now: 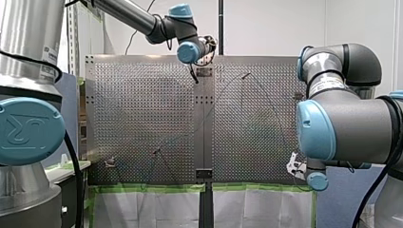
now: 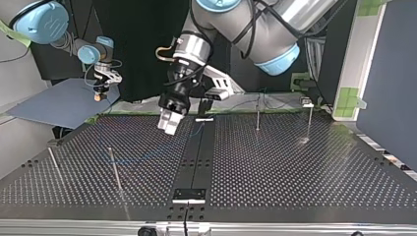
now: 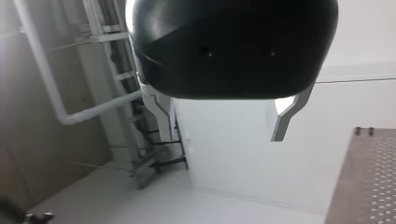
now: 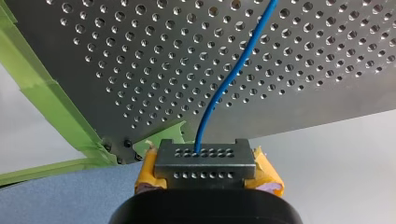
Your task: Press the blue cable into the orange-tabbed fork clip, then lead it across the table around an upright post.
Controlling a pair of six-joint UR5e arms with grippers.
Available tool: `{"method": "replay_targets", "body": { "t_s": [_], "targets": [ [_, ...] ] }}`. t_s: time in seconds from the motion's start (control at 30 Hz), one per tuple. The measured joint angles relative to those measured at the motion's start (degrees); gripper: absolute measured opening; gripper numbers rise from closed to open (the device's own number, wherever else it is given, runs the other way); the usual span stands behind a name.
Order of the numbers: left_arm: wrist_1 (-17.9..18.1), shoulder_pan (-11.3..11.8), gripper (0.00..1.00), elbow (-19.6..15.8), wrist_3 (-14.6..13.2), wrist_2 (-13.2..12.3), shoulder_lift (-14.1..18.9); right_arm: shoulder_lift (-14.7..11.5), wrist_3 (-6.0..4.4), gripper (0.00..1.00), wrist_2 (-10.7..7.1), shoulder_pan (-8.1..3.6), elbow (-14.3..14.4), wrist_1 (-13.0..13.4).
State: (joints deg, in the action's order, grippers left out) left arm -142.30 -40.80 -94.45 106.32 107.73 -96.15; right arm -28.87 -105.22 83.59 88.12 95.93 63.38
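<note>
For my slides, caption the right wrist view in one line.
My right gripper, yellow pads on either side of a grey holed block with the blue cable, which runs out over the perforated table edged with green tape.

The blue cable [image 4: 227, 81] is thin and gently wavy. Its end is at the grey holed block between the yellow pads of my right gripper [image 4: 205, 161], and from there it runs out over the holed table. In the front view it shows as a dark thread. It climbs from the table's four o'clock edge to a thin upright post [image 1: 246, 76] near one o'clock, then curves down to a second post [image 1: 157, 152] near seven o'clock.
</note>
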Motion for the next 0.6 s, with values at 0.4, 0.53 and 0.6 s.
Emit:
{"method": "replay_targets", "body": {
  "t_s": [0.4,0.53,0.6],
  "targets": [
    [5.47,0.0,0.96,-5.72,0.53,1.25,0.83,0.01,-0.01,0.0,0.0,0.13,0.01,0.07],
    [6.11,0.0,0.96,-7.88,1.43,1.29,0.84,0.01,-0.01,0.0,0.0,0.16,-0.07,0.05],
    [6.18,0.0,0.96,-8.78,1.66,1.29,0.84,0.01,-0.02,0.0,0.0,0.17,-0.12,0.03]
  ]
}}
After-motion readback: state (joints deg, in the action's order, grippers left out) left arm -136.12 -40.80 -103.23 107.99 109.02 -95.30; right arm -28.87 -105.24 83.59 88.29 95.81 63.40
